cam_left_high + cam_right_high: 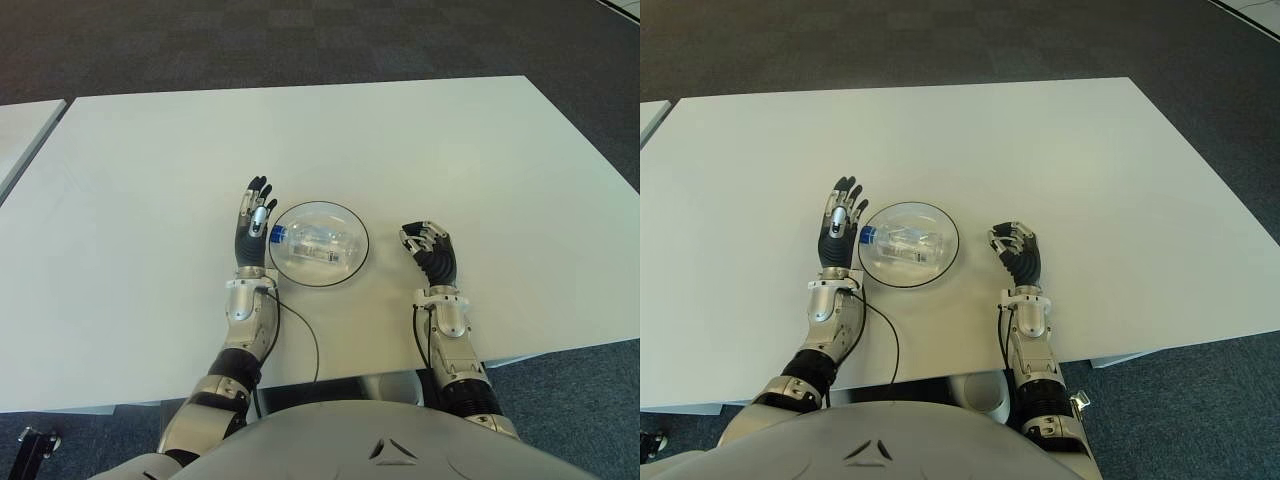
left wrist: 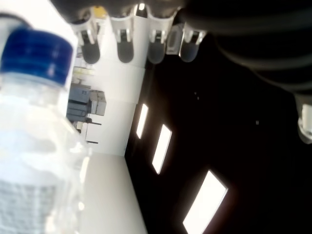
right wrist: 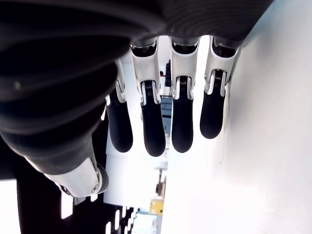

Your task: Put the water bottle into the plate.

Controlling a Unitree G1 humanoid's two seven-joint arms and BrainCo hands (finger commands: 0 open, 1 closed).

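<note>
A clear water bottle (image 1: 312, 246) with a blue cap lies on its side inside the round glass plate (image 1: 352, 225) near the table's front middle. My left hand (image 1: 252, 222) stands just left of the plate beside the bottle's cap, fingers stretched out and holding nothing. The left wrist view shows the blue-capped bottle (image 2: 34, 146) close by, with the fingertips (image 2: 124, 46) straight and apart from it. My right hand (image 1: 430, 247) shows to the right of the plate, a short gap away, with its fingers (image 3: 153, 126) curled and nothing in them.
The white table (image 1: 300, 140) stretches wide behind the plate. A second table's edge (image 1: 25, 125) shows at far left. Dark carpet lies beyond. A black cable (image 1: 305, 335) runs along the front edge by my left forearm.
</note>
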